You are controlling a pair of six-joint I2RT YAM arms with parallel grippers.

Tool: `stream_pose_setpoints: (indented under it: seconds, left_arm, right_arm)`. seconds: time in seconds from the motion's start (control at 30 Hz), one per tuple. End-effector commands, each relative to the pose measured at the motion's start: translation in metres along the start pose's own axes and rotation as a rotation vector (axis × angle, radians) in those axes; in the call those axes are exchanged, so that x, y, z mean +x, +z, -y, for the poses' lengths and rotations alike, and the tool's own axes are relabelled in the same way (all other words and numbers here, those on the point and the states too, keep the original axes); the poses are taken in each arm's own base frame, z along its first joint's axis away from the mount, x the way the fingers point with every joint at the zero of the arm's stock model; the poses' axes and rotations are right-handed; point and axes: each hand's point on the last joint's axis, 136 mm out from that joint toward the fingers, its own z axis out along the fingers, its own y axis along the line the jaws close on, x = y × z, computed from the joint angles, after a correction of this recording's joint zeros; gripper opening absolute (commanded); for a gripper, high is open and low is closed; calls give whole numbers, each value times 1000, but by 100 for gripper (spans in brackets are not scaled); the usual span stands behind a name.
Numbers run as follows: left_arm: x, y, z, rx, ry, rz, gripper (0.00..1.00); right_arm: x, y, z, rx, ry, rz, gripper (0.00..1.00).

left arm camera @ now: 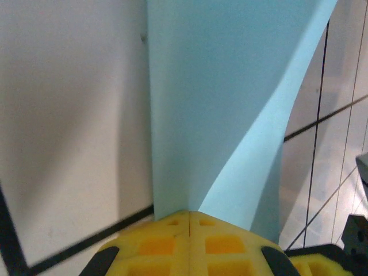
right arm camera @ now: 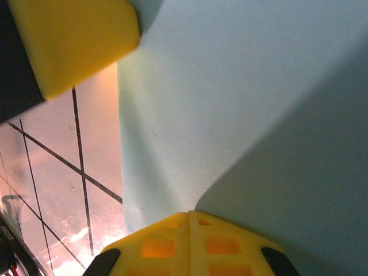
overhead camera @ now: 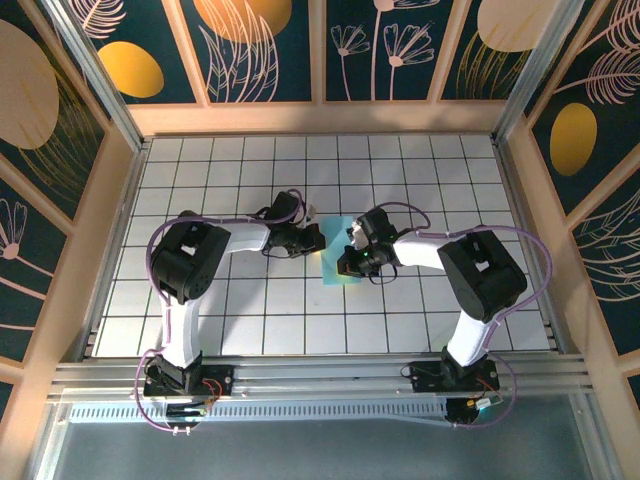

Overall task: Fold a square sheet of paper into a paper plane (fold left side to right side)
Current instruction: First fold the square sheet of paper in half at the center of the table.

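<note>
The paper (overhead camera: 337, 262) lies mid-tabletop (overhead camera: 250, 320). The left jaws and right jaws are each pressed together, pinching nothing visible. Their tips bear down on the paper, the left at its edge. If either tip drags sideways, the thin paper could slide or wrinkle and skew the crease. Uneven pressure could let the fold spring open.

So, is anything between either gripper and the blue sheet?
Nothing visible. The left gripper and right gripper, both shut, have their tips right at the square sheet of paper, with white tiles beside it.
</note>
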Motion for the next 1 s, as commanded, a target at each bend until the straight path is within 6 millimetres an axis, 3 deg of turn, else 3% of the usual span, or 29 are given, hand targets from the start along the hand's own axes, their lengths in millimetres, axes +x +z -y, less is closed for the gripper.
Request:
stream_pose_setpoints:
  seconds: [0.0, 0.23, 0.53, 0.77, 0.97]
  left_arm:
    - [-25, 2, -32, -101, -8, 58, 0]
    - [-43, 1, -45, -115, -29, 84, 0]
    - [-54, -12, -36, -98, 5, 116, 0]
    - [-32, -33, -9, 19, 35, 124, 0]
    - [-7, -20, 23, 111, 78, 63, 0]
  right_arm:
    - [38, 12, 57, 207, 68, -106, 0]
    - [40, 12, 58, 206, 72, -110, 0]
    - [39, 12, 57, 200, 73, -107, 0]
    - [37, 12, 55, 195, 71, -104, 0]
    - [38, 14, 56, 193, 76, -113, 0]
